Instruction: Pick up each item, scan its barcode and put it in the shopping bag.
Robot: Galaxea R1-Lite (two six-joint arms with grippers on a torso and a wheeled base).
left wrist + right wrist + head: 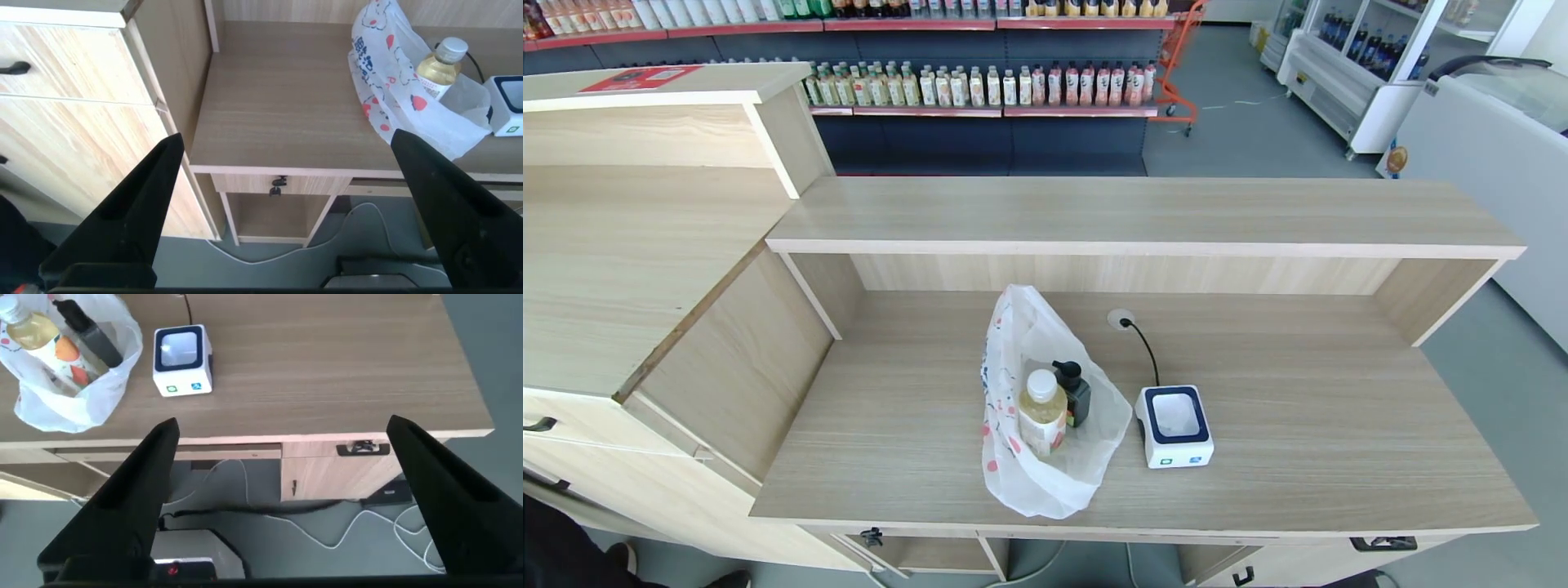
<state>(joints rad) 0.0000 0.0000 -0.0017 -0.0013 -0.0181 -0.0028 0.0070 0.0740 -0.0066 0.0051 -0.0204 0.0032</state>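
The pale wood-grain counter (1298,425) looks matt and smooth. The thin white shopping bag with red print (1029,490) is translucent, crinkled plastic with a faint sheen. The clear plastic bottle of yellowish drink (1042,420) gleams softly. The white and dark-blue scanner box (1174,426) is smooth plastic with a glossy window.

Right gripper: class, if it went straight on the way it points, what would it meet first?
Probably the counter, at its front edge; nothing nearer lies before the open right gripper, though depth is unclear.
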